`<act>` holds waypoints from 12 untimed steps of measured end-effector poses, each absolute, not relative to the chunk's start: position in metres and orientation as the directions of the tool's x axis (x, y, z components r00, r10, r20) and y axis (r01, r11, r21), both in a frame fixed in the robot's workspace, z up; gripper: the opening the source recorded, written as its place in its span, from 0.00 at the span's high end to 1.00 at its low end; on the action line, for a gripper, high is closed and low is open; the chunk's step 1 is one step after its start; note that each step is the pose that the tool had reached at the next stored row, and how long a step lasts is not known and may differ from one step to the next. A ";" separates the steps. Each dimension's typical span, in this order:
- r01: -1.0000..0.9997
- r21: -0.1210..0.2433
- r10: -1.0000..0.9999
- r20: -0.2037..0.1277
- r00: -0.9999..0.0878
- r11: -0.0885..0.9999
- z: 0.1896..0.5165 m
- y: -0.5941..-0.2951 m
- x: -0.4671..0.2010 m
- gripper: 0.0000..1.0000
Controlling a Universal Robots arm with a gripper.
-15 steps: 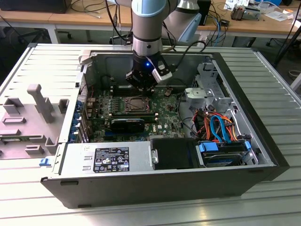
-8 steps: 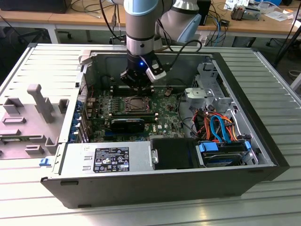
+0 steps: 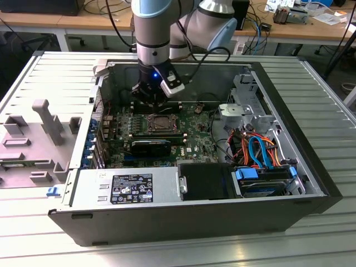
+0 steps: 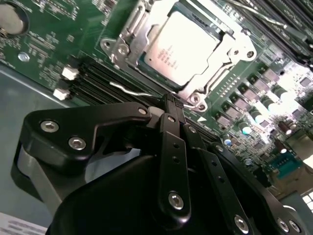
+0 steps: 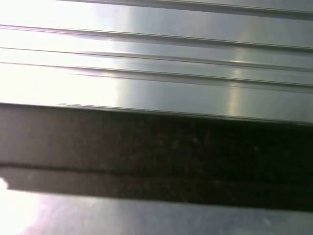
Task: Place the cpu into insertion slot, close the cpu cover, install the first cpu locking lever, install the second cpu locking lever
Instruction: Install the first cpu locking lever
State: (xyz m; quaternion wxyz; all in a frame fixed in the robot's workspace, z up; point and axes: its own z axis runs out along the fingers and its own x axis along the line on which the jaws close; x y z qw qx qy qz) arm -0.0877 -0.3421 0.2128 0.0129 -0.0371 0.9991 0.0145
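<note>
**One arm over the socket, cpu seated, cover down**

One arm reaches down into the open computer case (image 3: 267, 211), upper centre of the exterior view, its gripper (image 3: 149, 95) hanging just above the green motherboard (image 3: 192, 136) at the far edge of the insertion slot (image 3: 158, 123). In the second wrist view the gripper (image 4: 171, 104) fills the lower half of the frame; its black fingers (image 4: 172, 147) look pressed together, tips right next to the socket's near edge and a thin silver lever wire (image 4: 129, 90). Cannot tell whether they touch it.

The cpu (image 4: 181, 46) lies flat in the insertion slot, silver top showing, upper centre of that frame. The cpu cover (image 4: 222, 49) lies down around it, its window framing the chip. White-clipped memory slots (image 4: 78, 81) sit left of the socket.

Exterior view: case lies on a ribbed metal worktop (image 3: 55, 78), power supply (image 3: 128, 186) at lower left inside, drive with blue and orange cables (image 3: 261, 153) at lower right. Grey plastic fixture (image 3: 39, 136) at far left.
</note>
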 end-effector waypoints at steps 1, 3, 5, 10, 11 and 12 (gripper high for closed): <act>-0.074 0.028 -0.074 -0.027 -0.997 0.997 0.213 -0.342 -0.089 0.89; -0.075 0.028 -0.074 -0.027 -0.997 0.997 0.213 -0.340 -0.092 0.89; -0.075 0.028 -0.074 -0.027 -0.997 0.997 0.212 -0.339 -0.094 0.89; -0.085 0.026 -0.084 -0.027 -0.996 0.996 0.208 -0.336 -0.092 0.89; -0.085 0.027 -0.085 -0.026 -0.996 0.996 0.207 -0.336 -0.087 0.89; -0.085 0.025 -0.085 -0.030 -0.996 0.996 0.207 -0.336 -0.096 0.89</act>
